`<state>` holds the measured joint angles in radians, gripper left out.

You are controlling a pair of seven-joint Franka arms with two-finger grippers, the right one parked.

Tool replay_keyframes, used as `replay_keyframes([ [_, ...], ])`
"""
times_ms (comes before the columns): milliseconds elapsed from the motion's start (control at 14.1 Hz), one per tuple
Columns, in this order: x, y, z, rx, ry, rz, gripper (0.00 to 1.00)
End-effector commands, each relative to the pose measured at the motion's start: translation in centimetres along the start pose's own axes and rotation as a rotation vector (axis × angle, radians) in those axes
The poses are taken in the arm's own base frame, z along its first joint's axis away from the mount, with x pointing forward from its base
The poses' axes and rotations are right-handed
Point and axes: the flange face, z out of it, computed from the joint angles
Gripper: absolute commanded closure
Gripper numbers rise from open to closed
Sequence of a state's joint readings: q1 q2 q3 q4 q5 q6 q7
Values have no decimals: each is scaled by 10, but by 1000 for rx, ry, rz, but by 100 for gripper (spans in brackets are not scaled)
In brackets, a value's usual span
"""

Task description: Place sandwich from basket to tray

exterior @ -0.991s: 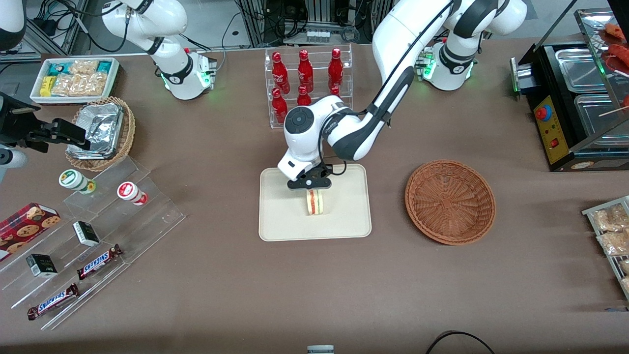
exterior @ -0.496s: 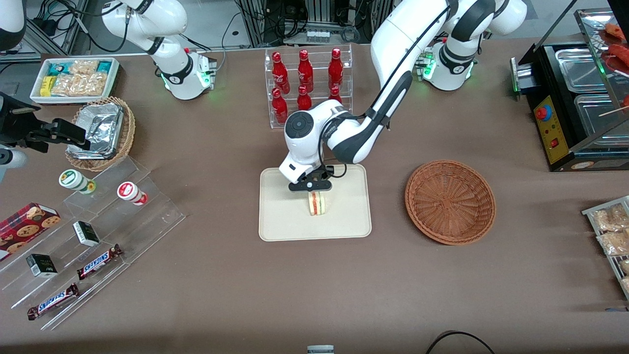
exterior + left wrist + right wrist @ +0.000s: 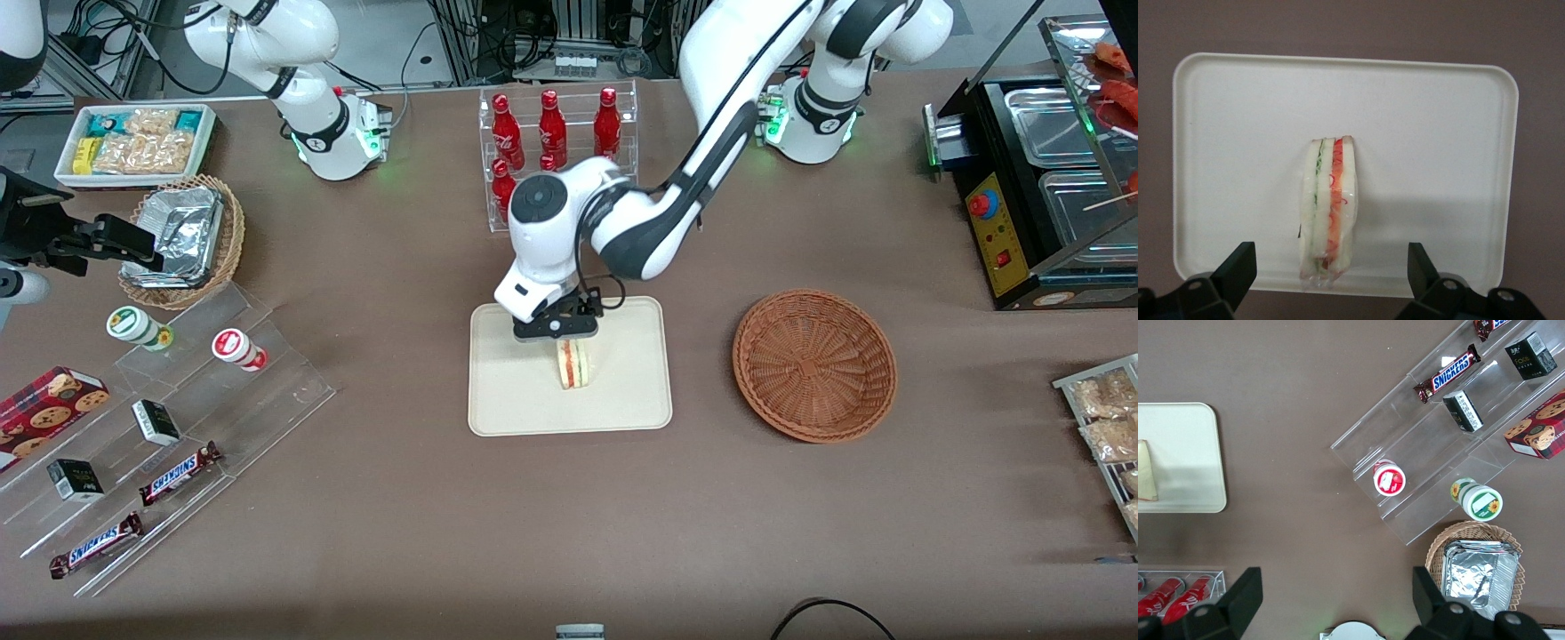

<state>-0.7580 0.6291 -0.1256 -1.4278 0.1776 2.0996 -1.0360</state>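
Note:
The sandwich (image 3: pixel 574 364) stands on its edge on the cream-white tray (image 3: pixel 622 400), white bread with red and green layers, also plain in the wrist view as the sandwich (image 3: pixel 1329 210) on the tray (image 3: pixel 1431 133). My left gripper (image 3: pixel 558 331) hovers just above the sandwich, open, with its black fingers (image 3: pixel 1238 267) spread wide on either side and touching nothing. The reddish-brown wicker basket (image 3: pixel 814 364) sits beside the tray toward the working arm's end, with nothing in it.
A clear rack of red bottles (image 3: pixel 556 142) stands farther from the front camera than the tray. A foil-lined wicker basket (image 3: pixel 182 240), a snack bin (image 3: pixel 133 142) and an acrylic step display with candy bars (image 3: pixel 178 471) lie toward the parked arm's end. A food warmer (image 3: pixel 1040 178) stands at the working arm's end.
The gripper has risen off the sandwich, which stays standing on the tray. The arm's wrist has lifted almost straight up.

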Motion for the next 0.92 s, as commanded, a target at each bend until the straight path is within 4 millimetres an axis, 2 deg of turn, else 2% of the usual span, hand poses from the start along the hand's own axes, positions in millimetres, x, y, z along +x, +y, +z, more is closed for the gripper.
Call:
replay_keyframes([
  [0, 21, -35, -75, 7, 31, -65, 0],
  [142, 42, -67, -127, -7, 55, -119, 0],
  [283, 63, -106, -159, 8, 48, -195, 0],
  [425, 81, -149, -180, 54, 28, -251, 0],
  [496, 96, -179, -193, 71, 25, -283, 0],
  [850, 136, -304, -224, 123, -14, -242, 0],
])
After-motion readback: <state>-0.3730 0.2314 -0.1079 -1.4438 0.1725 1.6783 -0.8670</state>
